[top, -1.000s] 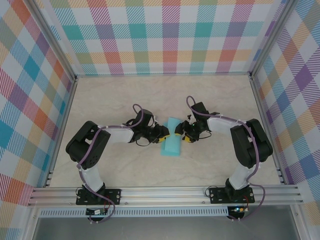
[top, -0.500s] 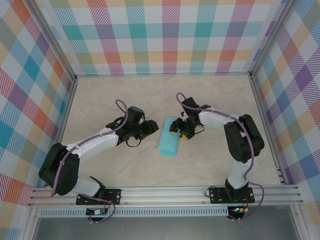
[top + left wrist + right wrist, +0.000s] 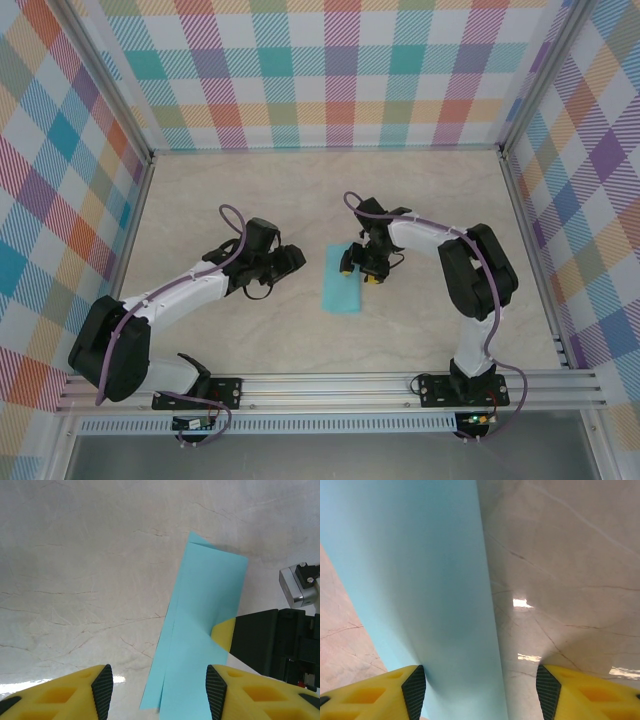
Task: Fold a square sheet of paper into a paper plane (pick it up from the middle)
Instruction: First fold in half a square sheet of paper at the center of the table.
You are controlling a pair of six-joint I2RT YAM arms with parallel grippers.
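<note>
Two hands stood released over the worktop [image 3: 250, 190]. Nearest, the square sheet of paper [image 3: 341, 282] lay at centre, doubled into a narrow strip running 6 to 12 o'clock, flatter than a second before. The left hand [image 3: 292, 262] had backed off toward 9 o'clock, jaws spread, clear of the strip. The right hand [image 3: 358, 270], also spread, had slid onto its far 3 o'clock edge, one fingertip [image 3: 223, 632] touching. The first fold looked set; nose corners probably came next.

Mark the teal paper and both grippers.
teal paper [image 3: 340, 288]: top view, centre of the folded sheet.
left gripper [image 3: 159, 687]: left wrist view, midway between fingertips.
right gripper [image 3: 481, 686]: right wrist view, midway between fingertips.
</note>
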